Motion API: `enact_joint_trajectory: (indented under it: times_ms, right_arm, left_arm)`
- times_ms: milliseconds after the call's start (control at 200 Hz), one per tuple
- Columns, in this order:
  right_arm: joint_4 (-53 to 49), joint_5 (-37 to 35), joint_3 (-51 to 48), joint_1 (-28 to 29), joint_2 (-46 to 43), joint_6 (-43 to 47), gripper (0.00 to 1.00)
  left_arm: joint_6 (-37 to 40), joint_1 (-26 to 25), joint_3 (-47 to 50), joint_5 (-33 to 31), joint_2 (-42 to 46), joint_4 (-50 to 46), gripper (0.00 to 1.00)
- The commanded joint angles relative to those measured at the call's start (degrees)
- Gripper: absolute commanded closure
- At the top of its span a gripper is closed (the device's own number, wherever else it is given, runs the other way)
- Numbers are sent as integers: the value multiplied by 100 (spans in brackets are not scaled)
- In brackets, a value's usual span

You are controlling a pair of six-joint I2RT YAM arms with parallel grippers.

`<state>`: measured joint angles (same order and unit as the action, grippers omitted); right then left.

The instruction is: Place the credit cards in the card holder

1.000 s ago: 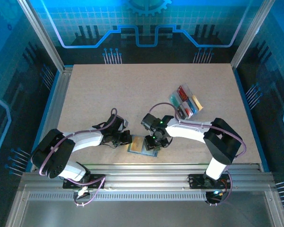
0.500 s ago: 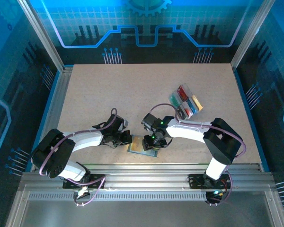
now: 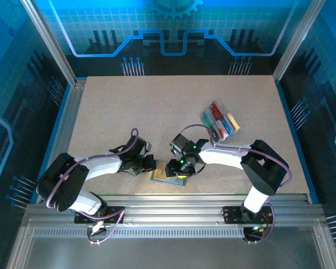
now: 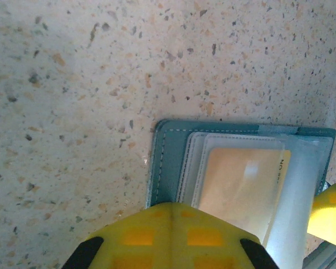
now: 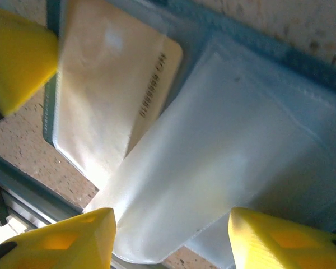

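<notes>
The card holder [image 3: 163, 175] lies open on the counter [image 3: 157, 112], close to the near edge and between the two arms. In the left wrist view its slate-blue border [image 4: 165, 162] frames a clear sleeve, and a yellow-orange card [image 4: 243, 179] sits inside this sleeve.

The left claw [image 3: 150, 166] is closed. Its yellow tips [image 4: 168, 224] are together at the left edge of the card holder; I cannot tell if they press on it.

The right claw [image 3: 178, 168] is over the right part of the card holder. In its own view the claw [image 5: 171, 235] is open, one finger at each side of a loose clear sleeve [image 5: 213, 151]. This sleeve lies partly over the yellow-orange card [image 5: 109, 95].

A clear tray [image 3: 203, 117] stands further back on the right side, well apart from the card holder. In it are other cards [image 3: 224, 124] in red, teal and orange.
</notes>
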<state>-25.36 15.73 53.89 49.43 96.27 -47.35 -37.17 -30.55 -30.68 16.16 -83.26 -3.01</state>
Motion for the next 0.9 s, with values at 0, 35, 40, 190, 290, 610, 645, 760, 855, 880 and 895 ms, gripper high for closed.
enact_joint_trajectory:
  times_ms: [0,35,40,190,290,610,645,760,855,880,895]
  right_arm:
    - [122,245,-280,-51,-196,-346,42]
    - [204,305,-317,-53,-201,-402,42]
    - [215,316,-392,-50,-198,-409,42]
    - [593,546,-730,-48,-216,-590,42]
    - [702,693,-717,-41,-161,-656,41]
    - [1173,703,-682,-361,-114,-833,41]
    - [1215,637,-674,-405,-149,-837,41]
    - [1179,492,-547,-527,-179,-759,43]
    - [1193,445,-507,-624,-174,-741,45]
    - [1220,436,-511,-631,-188,-740,45]
    - [1233,432,-519,-647,-194,-740,45]
  left_arm:
    - [-20,-39,229,-150,-202,-282,100]
    - [-19,-37,229,-140,-229,-272,100]
    - [-19,-34,224,-140,-232,-271,100]
    - [-25,-32,229,-121,-253,-227,100]
    - [-10,-39,229,-122,-252,-236,100]
    - [-36,-39,290,-122,-192,-218,100]
    - [-36,-38,297,-127,-190,-218,100]
    - [-36,-39,299,-131,-182,-218,100]
    - [-43,-39,305,-127,-174,-218,100]
    - [-49,-39,308,-131,-173,-218,100]
    - [-58,-35,316,-127,-165,-211,100]
